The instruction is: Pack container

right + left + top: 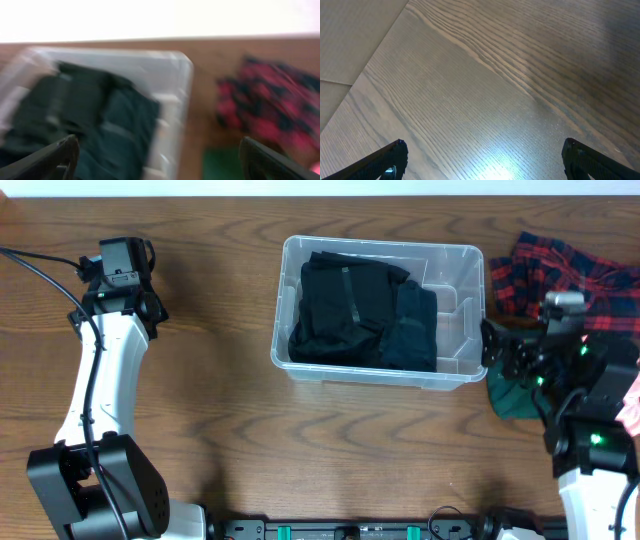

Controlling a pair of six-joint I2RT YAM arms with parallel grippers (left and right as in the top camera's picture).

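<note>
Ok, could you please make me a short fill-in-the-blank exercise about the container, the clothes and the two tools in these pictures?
1. The container holds folded clothes of ____ colour.
2. The red plaid garment lies outside it, on the robot's ____ side.
3. The left tool hangs open above the bare wooden ____.
4. The right tool holds nothing; it is ____.
Missing words: black; right; table; open.

The left gripper above a wood-grain table
Its 2 dark fingertips sit wide apart in the lower corners, with a bright glare on the grain between them.
</note>
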